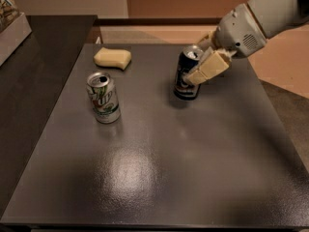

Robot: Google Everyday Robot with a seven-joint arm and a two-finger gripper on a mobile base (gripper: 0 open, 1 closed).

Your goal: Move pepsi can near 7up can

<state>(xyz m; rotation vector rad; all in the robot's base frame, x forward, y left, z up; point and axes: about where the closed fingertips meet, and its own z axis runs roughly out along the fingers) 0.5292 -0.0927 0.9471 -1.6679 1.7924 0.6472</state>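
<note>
1. Camera view looks down on a dark table (159,178), and I see the gripper (195,64) over it, right of centre, hanging from the white arm (256,18) that reaches in from the upper right.
2. Its beige fingers (208,66) are clenched around the pepsi can (182,85). 1 finger lies across the can's right side, and the other is mostly hidden behind the can.
3. The pepsi can leans a little, with its silver top tipped toward the arm. Its base is held above the tabletop.
4. The 7up can (104,98) stands upright on the left half of the table, well apart from the pepsi can and slightly nearer the camera.
5. A yellow sponge (112,58) lies flat near the far left edge, behind the 7up can and apart from it. It sits farther back than the straight line between the 2 cans.
6. Only dark tabletop shows between the 2 cans.
7. A darker counter (34,81) runs beside the table's left edge, and a pale box (12,33) sits on its far corner, well away from both cans.
</note>
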